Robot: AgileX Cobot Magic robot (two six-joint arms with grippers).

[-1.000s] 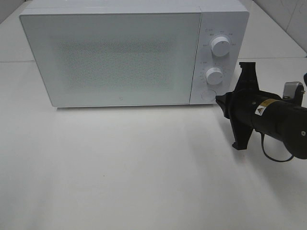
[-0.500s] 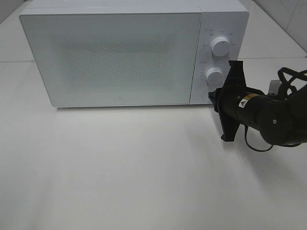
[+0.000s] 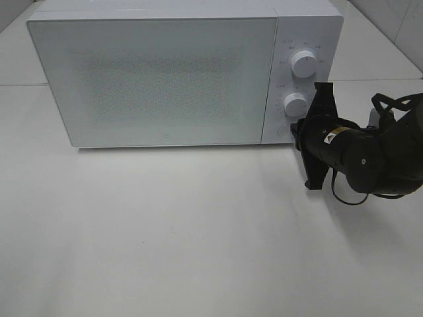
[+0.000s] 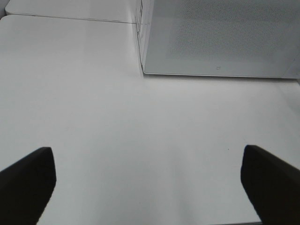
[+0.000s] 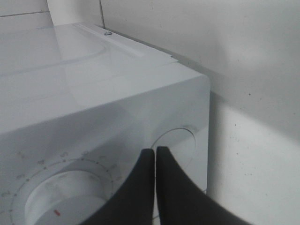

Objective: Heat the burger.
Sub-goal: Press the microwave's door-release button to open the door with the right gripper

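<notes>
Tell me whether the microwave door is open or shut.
Shut: the microwave door sits flush with the control panel.

Black two-fingered right gripper point(image 5: 154, 153) pinched tight, wrist rolled sideways on its black arm point(image 3: 377, 155); black two-fingered left gripper point(image 4: 150, 180) spread wide, empty.

The worktop point(image 3: 198, 251) is big, white and smooth. A thin seam point(image 3: 16, 84) runs across it near the back. White wall tiles point(image 3: 400, 23) show in the far corner. The light is soft, with pale grey shadows.
</notes>
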